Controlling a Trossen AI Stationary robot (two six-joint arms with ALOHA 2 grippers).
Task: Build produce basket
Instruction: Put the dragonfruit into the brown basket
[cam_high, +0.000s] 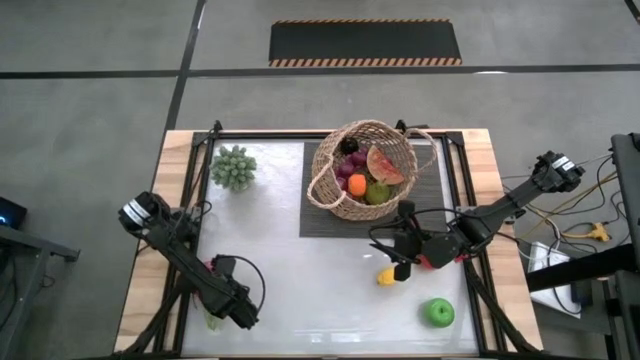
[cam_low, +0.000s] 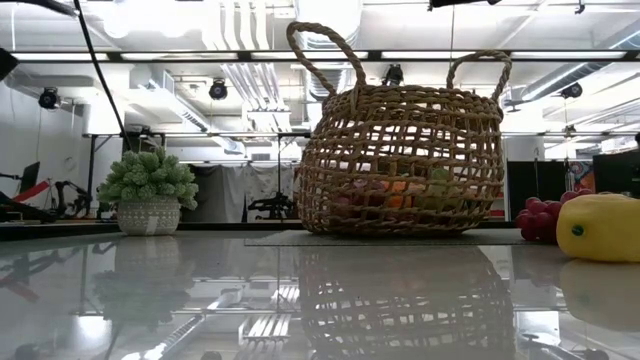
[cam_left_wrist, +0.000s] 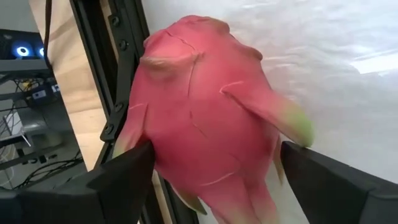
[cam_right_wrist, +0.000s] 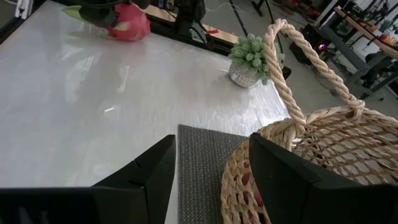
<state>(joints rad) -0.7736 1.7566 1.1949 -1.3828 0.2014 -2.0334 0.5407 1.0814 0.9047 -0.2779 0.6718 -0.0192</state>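
near the table's (cam_high: 300, 290) front left corner, well away from the basket (cam_high: 372, 170), the left gripper (cam_left_wrist: 214, 165) has its jaws spread wide either side of a pink dragon fruit (cam_left_wrist: 208, 118). just in front of the basket, the right gripper (cam_high: 400, 255) hovers above a lemon (cam_high: 386, 276), jaws part open and empty; a green apple (cam_high: 438, 312) lies beyond.
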